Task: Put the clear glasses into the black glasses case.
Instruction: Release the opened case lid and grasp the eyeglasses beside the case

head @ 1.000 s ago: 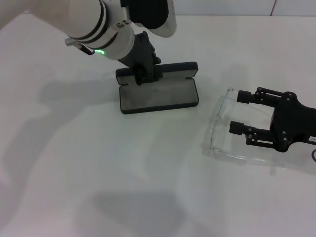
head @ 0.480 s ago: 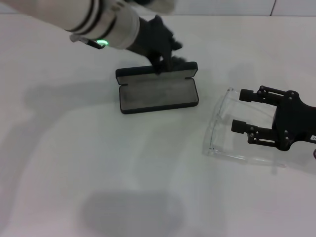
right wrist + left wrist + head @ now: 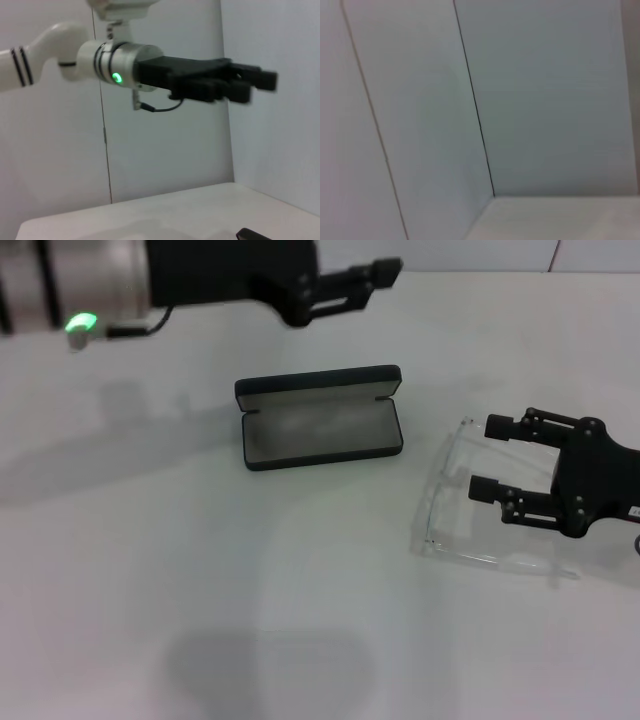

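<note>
The black glasses case (image 3: 320,418) lies open, ready to receive. Right of it, the clear glasses (image 3: 478,505) lie under the right gripper (image 3: 490,458), jaws apart. The left gripper (image 3: 385,275), raised far above, fingers unclear.

White table (image 3: 150,570): case (image 3: 320,418), glasses (image 3: 455,530)

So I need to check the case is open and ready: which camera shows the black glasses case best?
The head view: the black glasses case lies open on the table, grey lining up, nothing inside. The right wrist view catches only a dark sliver at its lower edge, possibly the case. The left wrist view shows only wall panels, no case.
</note>
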